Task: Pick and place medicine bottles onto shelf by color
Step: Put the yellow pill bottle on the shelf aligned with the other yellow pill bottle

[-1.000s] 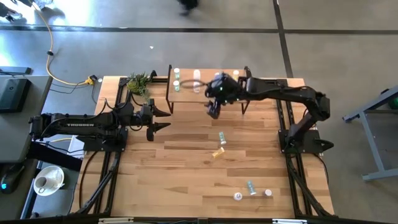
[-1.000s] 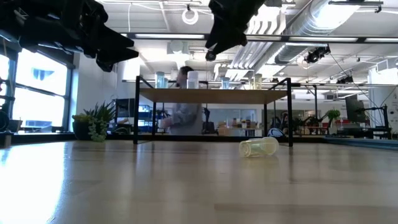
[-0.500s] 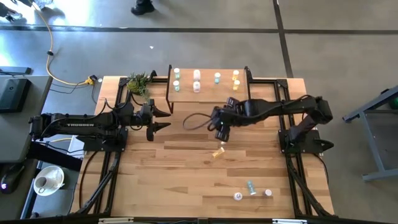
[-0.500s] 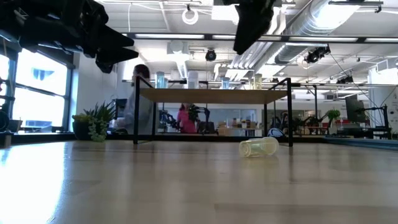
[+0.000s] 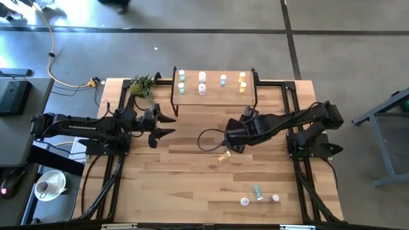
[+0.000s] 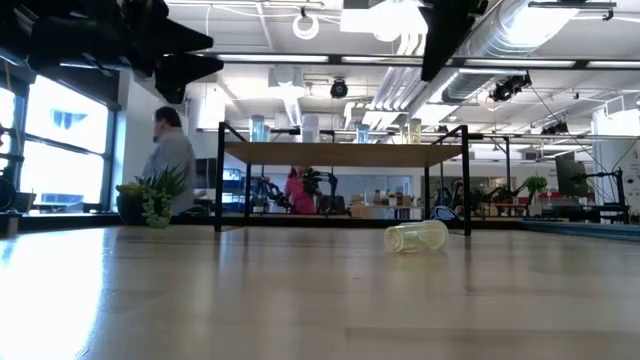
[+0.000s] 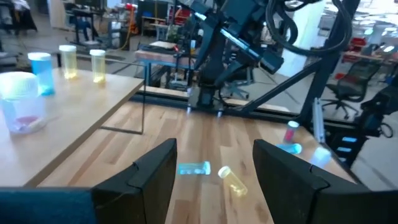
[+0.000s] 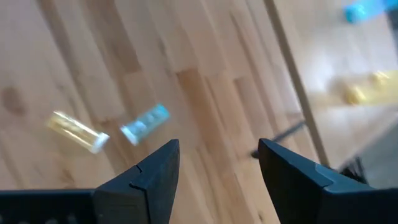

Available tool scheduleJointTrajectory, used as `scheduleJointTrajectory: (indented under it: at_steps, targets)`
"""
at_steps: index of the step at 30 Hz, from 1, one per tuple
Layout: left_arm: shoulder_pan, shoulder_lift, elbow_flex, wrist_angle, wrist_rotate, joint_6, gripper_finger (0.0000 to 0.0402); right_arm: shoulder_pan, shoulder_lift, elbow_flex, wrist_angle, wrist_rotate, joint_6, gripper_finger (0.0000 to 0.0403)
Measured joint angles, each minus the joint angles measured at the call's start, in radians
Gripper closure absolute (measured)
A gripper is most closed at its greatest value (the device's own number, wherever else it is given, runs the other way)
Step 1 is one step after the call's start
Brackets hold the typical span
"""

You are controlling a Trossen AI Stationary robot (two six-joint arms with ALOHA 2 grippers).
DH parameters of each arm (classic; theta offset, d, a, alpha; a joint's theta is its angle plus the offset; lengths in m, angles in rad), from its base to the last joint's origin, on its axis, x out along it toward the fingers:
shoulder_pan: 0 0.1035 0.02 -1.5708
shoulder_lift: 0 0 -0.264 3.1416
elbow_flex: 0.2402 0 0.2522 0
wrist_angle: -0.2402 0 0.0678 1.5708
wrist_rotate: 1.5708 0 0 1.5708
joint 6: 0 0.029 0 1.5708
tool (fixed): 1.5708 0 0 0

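High view showed the right gripper spread and empty above the table, a teal bottle and a yellow bottle lying just beside it. Left gripper waited, spread, near the shelf.

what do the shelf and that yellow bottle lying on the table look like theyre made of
Shelf: the top looks like light wood with a matte finish, showing a pale even surface; the legs look like thin black metal. Yellow bottle: probably translucent plastic, since light passes through its tinted body; it could be glass. Table: slatted wood with visible grain.
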Motion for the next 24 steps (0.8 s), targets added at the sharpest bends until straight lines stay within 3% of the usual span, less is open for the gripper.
scheduleJointTrajectory:
  at_steps: [8, 24]
  targets:
    - [-0.058, 0.061, 0.044, -0.008, -0.083, 0.025, 0.0202, 0.047, 0.0, 0.0, -0.091, 0.085, 0.107, 0.0194]
    - [-0.173, 0.418, 0.228, -0.018, -0.206, 0.055, 0.0202, 0.055, 0.0, 0.0, -0.192, 0.118, 0.206, 0.0194]
